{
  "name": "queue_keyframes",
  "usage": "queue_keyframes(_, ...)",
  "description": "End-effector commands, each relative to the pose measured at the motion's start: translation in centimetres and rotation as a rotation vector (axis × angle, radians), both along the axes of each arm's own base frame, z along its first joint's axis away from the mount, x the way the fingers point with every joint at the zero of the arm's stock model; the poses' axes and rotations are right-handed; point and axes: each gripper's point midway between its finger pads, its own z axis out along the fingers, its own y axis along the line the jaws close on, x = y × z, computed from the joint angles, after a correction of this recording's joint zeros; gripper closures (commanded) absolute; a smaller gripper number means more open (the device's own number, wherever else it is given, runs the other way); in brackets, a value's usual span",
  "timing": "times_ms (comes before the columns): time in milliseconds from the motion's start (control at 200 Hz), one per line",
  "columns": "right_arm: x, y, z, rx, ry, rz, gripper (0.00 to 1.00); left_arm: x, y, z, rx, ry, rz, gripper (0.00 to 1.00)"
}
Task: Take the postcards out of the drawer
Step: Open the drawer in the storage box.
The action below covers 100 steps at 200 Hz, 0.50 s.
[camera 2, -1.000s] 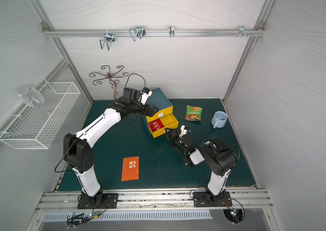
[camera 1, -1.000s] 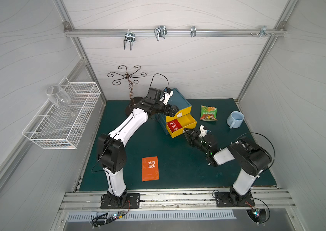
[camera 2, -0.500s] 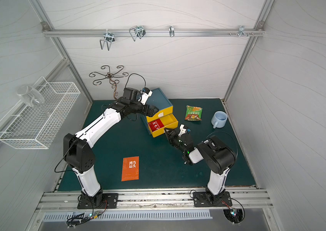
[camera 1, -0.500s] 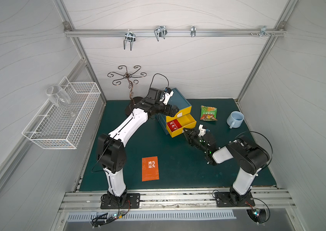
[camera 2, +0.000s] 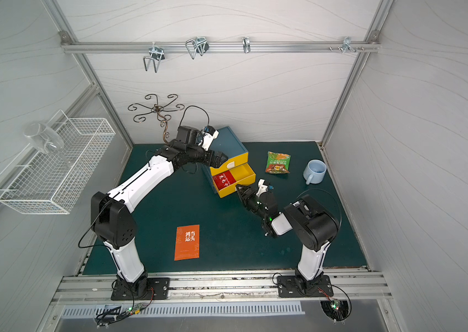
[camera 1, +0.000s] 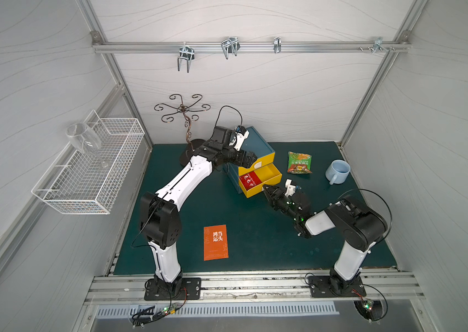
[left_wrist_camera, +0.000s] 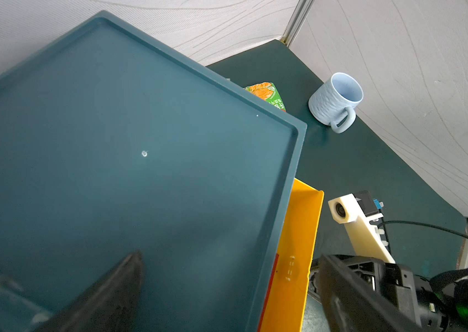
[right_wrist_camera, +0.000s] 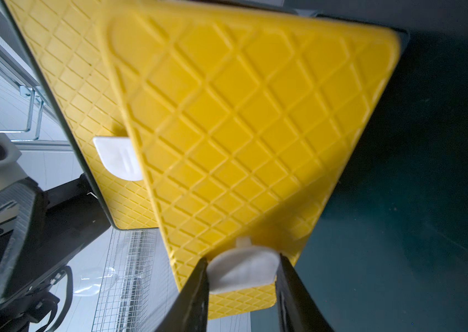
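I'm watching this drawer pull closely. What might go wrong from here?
The right gripper pinches only the small white handle; it may slip off when pulled.
The left gripper is open over the blue cabinet, not clamping it, so the cabinet might slide.
Pulled too far, the drawer could drop out with the red postcard.

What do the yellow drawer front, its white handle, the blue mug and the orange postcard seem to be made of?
The yellow drawer front: moulded plastic, matt, with raised diamond ribs.
The white handle: smooth plastic, probably.
The blue mug: likely glazed ceramic; thick wall, rippled surface.
The orange postcard: thin card or paper, lying flat, printed.
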Motion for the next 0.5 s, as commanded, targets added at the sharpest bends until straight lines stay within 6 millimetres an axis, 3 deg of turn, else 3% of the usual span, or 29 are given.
queue_keyframes(0,-0.5,-1.0,0.9,0.006,-0.023,-0.016,0.67,-1.8,1.0,-2.4,0.039,0.118,0.006,0.01)
queue_keyframes(495,-3.7,-3.5,0.2,-0.001,0.012,-0.039,0.68,-1.7,1.1,-2.0,0.041,0.109,0.009,0.01)
